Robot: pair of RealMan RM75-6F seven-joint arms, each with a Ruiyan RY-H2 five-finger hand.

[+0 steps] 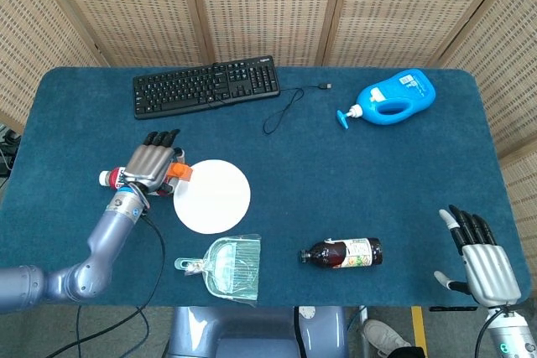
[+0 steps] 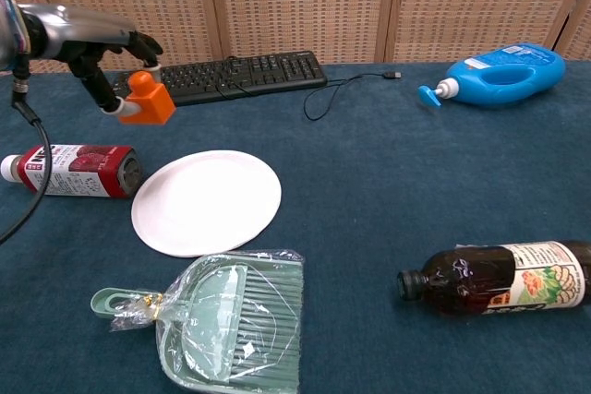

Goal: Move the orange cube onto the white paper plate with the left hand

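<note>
One orange cube [image 2: 146, 103] in left hand [image 2: 109, 54]

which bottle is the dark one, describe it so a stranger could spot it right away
Start at the white plate near the left middle of the blue table, then look to the near right edge. The dark bottle lies there on its side, black cap pointing toward the plate. Unlike the red bottle left of the plate or the blue jug at the far right, it is dark brown with a floral label.

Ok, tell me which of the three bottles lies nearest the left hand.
The red-labelled bottle, on its side left of the white paper plate; the dark bottle and blue detergent bottle lie far right.
</note>
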